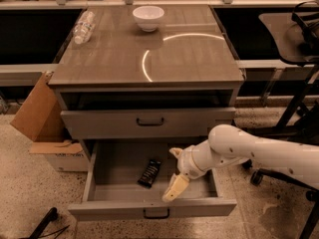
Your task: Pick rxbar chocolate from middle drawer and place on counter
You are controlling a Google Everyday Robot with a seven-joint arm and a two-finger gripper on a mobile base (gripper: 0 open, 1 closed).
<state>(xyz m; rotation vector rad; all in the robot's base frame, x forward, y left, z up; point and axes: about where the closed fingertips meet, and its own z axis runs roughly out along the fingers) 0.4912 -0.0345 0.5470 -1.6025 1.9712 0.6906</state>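
The rxbar chocolate [150,173], a small black bar, lies flat on the floor of the open middle drawer [112,169], left of centre. My gripper [171,175] hangs inside the drawer just right of the bar, apart from it. Its fingers are spread open and hold nothing: one pale finger [175,187] points down toward the drawer front, the other sits near the back. My white arm [259,153] reaches in from the right. The counter [149,54] is the glossy wood-grain top above, with a curved light reflection.
A white bowl [148,18] stands and a clear plastic bottle [83,27] lies on the counter's far side. The drawer above [149,122] is shut. A cardboard box [40,121] sits on the floor to the left. A dark chair [294,34] stands to the right.
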